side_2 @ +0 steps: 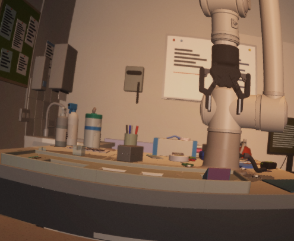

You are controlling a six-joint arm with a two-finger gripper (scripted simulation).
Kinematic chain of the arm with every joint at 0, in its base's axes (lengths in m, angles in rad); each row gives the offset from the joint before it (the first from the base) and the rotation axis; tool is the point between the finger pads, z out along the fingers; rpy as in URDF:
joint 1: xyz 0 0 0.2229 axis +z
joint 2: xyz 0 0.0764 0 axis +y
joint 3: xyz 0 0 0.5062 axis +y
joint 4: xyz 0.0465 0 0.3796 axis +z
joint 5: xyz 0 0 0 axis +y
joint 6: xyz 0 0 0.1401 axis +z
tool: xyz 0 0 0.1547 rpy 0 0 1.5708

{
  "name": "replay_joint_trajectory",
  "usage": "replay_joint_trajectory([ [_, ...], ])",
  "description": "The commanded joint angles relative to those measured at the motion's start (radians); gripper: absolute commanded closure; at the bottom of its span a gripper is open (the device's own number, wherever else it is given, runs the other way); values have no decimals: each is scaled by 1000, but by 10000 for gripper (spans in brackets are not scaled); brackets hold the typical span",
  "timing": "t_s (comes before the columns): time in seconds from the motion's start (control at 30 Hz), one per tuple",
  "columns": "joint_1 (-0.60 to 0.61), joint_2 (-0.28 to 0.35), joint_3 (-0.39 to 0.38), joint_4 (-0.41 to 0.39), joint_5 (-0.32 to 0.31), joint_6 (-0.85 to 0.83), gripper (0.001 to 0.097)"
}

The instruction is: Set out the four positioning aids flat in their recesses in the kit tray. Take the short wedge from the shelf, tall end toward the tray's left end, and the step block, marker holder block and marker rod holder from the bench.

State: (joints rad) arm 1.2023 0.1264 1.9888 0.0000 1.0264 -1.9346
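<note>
A purple block [217,174] sits at the right end of the long grey kit tray [125,175], inside its rim; I cannot tell whether it lies flat in a recess. A dark grey cube-like block [130,153] stands on the bench behind the tray's middle. My gripper [224,104] hangs high above the tray's right end, well over the purple block, pointing down, open and empty. Two pale flat patches [113,169] show on the tray floor.
The bench's curved front edge runs just below the tray. Behind the tray stand bottles [72,128], a blue-banded canister [93,130], a pen cup [130,138], a blue-ended box [175,146], a tape roll [178,157] and the arm's base [221,148]. A monitor [288,136] is at right.
</note>
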Motion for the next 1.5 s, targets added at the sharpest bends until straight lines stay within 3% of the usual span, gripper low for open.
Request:
replay_joint_trajectory([
  [0.0, 0, 0, -1, 0, 0, 1, 181],
  [0.77, 0, -1, -1, 0, 0, 137, 181],
  [1.47, 0, -1, -1, 0, 0, 485, 181],
])
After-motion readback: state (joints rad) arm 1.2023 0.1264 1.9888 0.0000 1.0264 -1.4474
